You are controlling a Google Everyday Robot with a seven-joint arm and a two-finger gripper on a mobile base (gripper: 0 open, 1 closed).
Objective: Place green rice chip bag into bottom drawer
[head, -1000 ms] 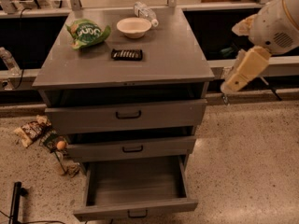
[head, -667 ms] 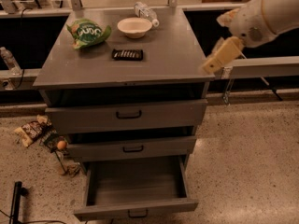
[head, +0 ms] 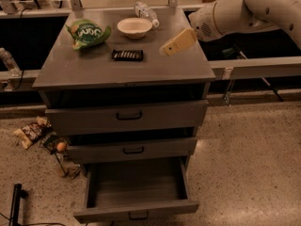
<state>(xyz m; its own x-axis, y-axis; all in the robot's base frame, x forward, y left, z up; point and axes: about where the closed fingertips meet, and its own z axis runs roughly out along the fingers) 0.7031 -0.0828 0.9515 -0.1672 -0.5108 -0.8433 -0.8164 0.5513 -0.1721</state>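
Observation:
The green rice chip bag lies crinkled at the back left of the grey cabinet top. The bottom drawer is pulled open and shows a plain grey inside with nothing in it. My gripper, tan-coloured on the white arm, hangs over the right part of the cabinet top, right of the bowl and well right of the bag. It holds nothing that I can see.
A white bowl, a clear plastic bottle and a dark flat bar lie on the cabinet top. The two upper drawers are slightly open. Brownish snack packets lie on the floor at the left.
My arm has swung left from beside the cabinet's right edge to over its top, nearer the bowl. The bag and the drawers have not moved.

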